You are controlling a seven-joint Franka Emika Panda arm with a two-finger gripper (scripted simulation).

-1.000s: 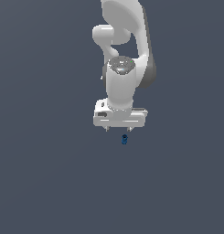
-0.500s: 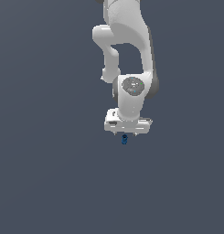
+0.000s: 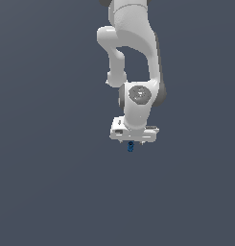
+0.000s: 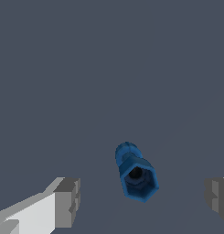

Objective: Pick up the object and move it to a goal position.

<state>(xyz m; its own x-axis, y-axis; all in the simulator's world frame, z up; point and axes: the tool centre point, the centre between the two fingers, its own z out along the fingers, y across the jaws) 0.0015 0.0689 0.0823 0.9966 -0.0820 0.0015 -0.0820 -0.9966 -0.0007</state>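
Observation:
The object (image 3: 130, 147) is a tiny dark-blue, roughly cylindrical piece standing on the grey floor. In the wrist view it (image 4: 135, 172) shows a hexagonal top with a dark hole. My white gripper (image 3: 132, 142) hangs directly above it, very close. In the wrist view the gripper (image 4: 143, 199) is open, with grey fingertips (image 4: 67, 202) wide apart on either side of the object and not touching it.
The white arm (image 3: 138, 72) rises behind the gripper to the top of the exterior view. A plain grey floor (image 3: 52, 182) surrounds the object.
The gripper has come down and shifted toward the exterior view's right, so it now sits right over the object. The object has not moved.

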